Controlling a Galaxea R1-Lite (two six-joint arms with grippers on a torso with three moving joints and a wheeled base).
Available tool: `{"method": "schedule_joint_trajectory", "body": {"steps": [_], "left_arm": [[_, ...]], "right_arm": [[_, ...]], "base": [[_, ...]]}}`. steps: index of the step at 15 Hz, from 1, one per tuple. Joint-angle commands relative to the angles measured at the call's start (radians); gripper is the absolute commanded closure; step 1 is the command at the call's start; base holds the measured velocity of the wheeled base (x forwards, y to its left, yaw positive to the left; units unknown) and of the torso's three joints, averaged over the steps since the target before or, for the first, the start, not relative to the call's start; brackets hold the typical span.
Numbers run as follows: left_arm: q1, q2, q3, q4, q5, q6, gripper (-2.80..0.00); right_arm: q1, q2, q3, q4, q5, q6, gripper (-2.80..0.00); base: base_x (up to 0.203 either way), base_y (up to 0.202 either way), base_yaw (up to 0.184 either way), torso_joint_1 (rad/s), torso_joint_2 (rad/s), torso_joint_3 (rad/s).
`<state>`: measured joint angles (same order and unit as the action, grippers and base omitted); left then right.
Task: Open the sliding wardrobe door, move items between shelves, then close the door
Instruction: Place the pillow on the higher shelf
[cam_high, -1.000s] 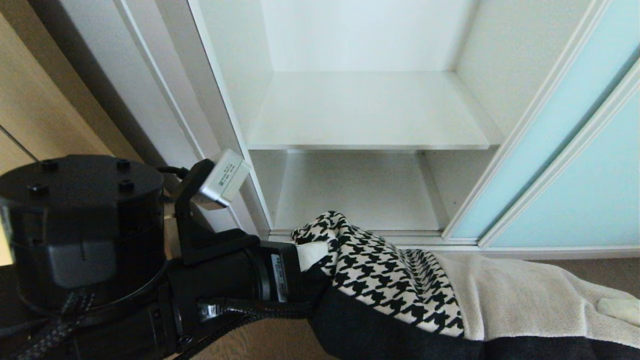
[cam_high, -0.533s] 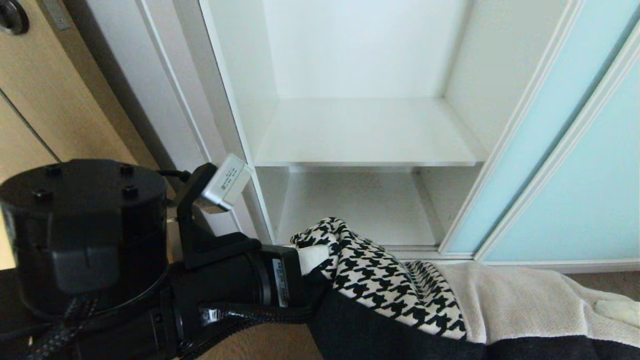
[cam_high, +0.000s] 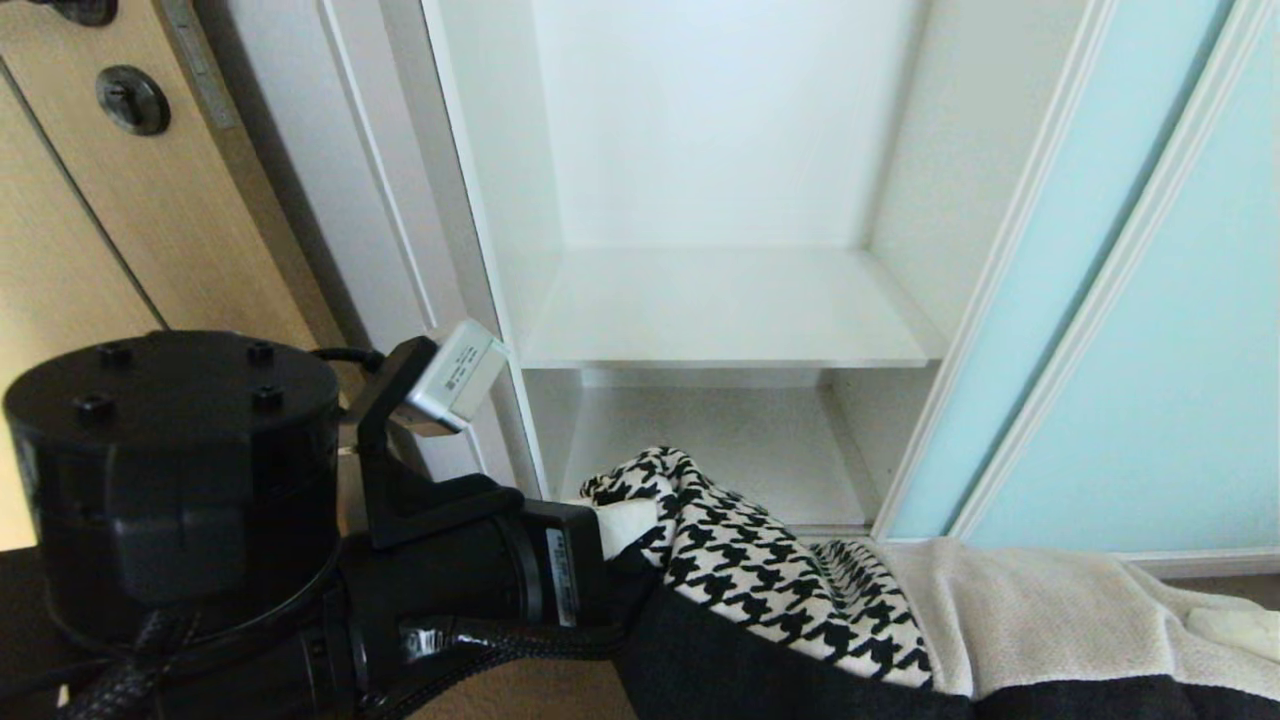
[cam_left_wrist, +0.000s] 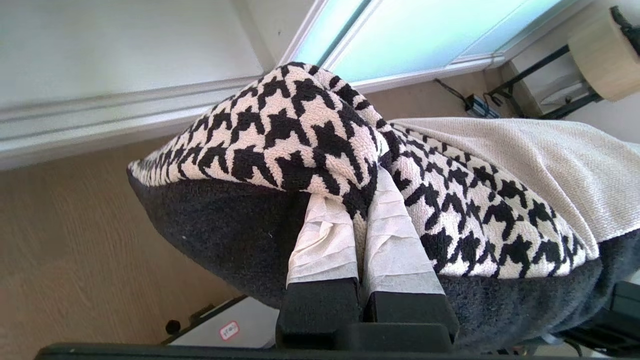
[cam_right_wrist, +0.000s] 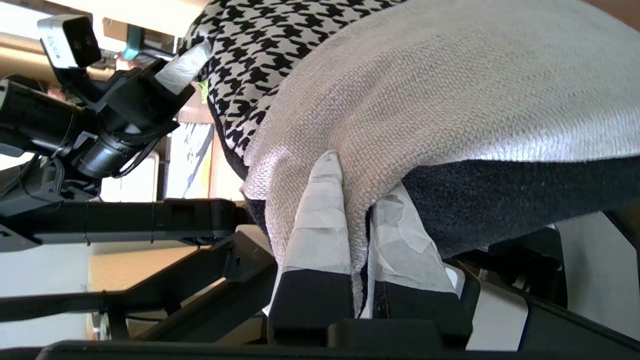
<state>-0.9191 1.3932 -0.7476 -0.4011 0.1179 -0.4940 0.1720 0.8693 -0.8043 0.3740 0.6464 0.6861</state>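
Note:
The cushion (cam_high: 800, 590), houndstooth and cream on top with a black back, hangs in the air in front of the open wardrobe, low in the head view. My left gripper (cam_high: 625, 520) is shut on its houndstooth corner; in the left wrist view the taped fingers (cam_left_wrist: 320, 235) pinch a fold of the cushion (cam_left_wrist: 300, 125). My right gripper (cam_right_wrist: 360, 180) is shut on the cream edge of the cushion (cam_right_wrist: 425, 90). The sliding wardrobe door (cam_high: 1150, 300) stands pushed to the right. Two bare white shelves show, one upper (cam_high: 720, 310) and one lower (cam_high: 720, 440).
A tan wood-grain door (cam_high: 90, 230) with a dark round handle (cam_high: 132, 100) stands left of the wardrobe's white side wall (cam_high: 470, 200). My left arm's black housing (cam_high: 170, 480) fills the lower left. Wood floor (cam_left_wrist: 75, 240) lies below the cushion.
The whole head view has shifted: the wardrobe and its shelves sit lower in the picture and the tan door's handle has come into view. Both grippers and the cushion keep their places.

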Motion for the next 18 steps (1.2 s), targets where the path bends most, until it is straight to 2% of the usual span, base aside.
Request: {"method": "schedule_joint_trajectory", "body": {"steps": [1, 12, 18], "left_arm": [[0.0, -0.004, 0.006, -0.004, 0.001, -0.005, 0.0], [0.002, -0.01, 0.014, -0.004, 0.003, -0.003, 0.0], [0.002, -0.008, 0.022, -0.004, 0.002, 0.003, 0.0]], "right_arm": [[0.007, 0.008, -0.001, 0.002, 0.002, 0.004, 0.0], [0.008, 0.008, -0.003, -0.001, 0.002, 0.025, 0.0], [0.009, 0.009, -0.003, -0.007, 0.002, 0.024, 0.0]], "base": [[0.0, 0.0, 0.0, 0.001, -0.01, 0.111], [0.007, 0.0, 0.0, 0.001, 0.0, 0.012], [0.192, 0.0, 0.001, 0.004, 0.0, 0.004]]}}
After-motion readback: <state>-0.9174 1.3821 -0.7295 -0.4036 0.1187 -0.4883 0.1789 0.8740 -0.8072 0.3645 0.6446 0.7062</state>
